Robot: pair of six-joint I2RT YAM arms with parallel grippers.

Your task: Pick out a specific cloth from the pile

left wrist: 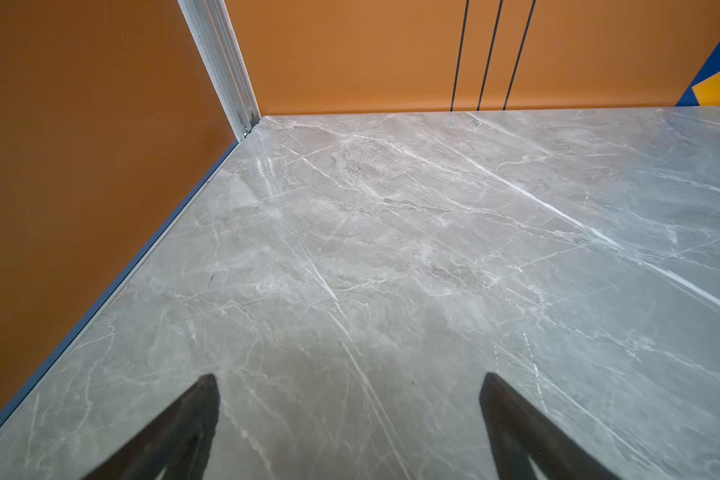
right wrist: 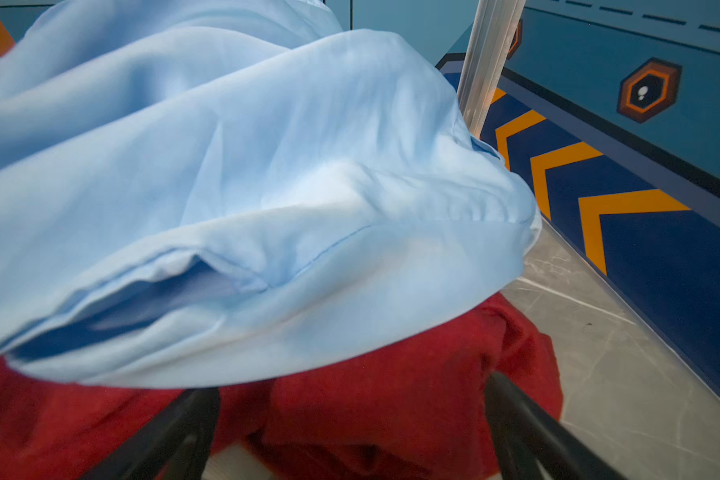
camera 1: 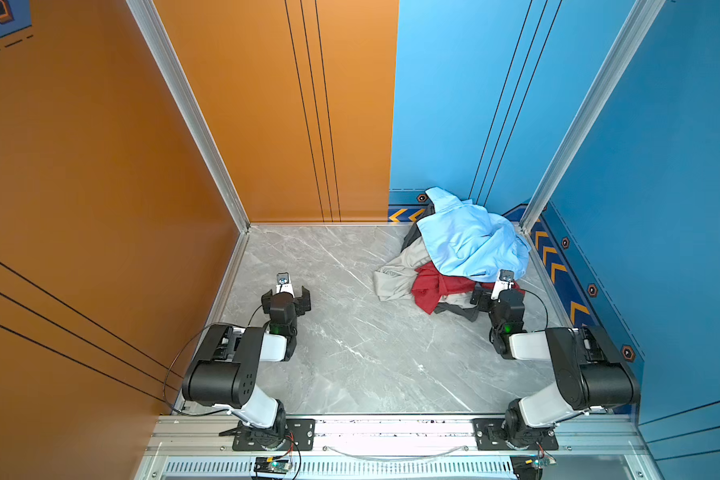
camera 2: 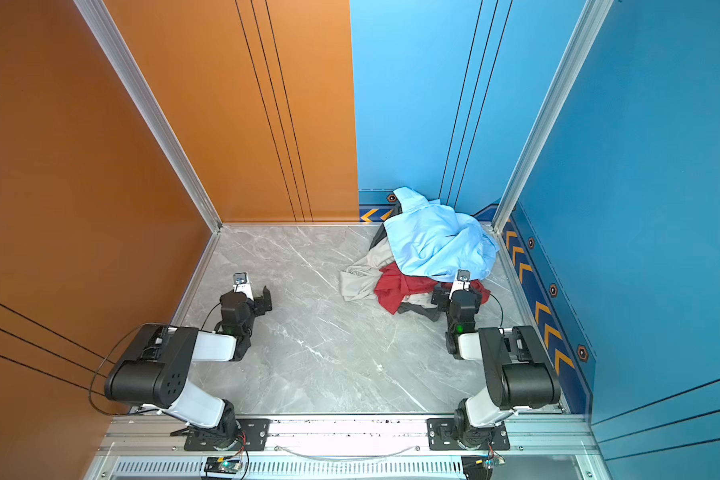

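At table's 1 o'clock: heap of mixed garments (camera 1: pixel 487 232) on grey marble-look tabletop (camera 1: pixel 350 357). From heap's 9 o'clock side spills large light grey-beige soft fabric garment (camera 1: pixel 395 272), partly under crumpled light blue shirt (camera 1: pixel 466 245), beside dark red garment (camera 1: pixel 435 286). At 9 o'clock: left gripper (left wrist: pixel 350 378) over bare tabletop, fingers wide apart, empty. At heap's 5 o'clock edge: right gripper (right wrist: pixel 352 384), fingers wide apart either side of dark red fabric, clamping nothing.

A laboratory robot cell: aluminium post (camera 1: pixel 189 112), orange panel (camera 1: pixel 267 104), blue panel (camera 1: pixel 441 104), and an arm (camera 1: pixel 233 365) bolted to the bottom rail (camera 1: pixel 391 428).
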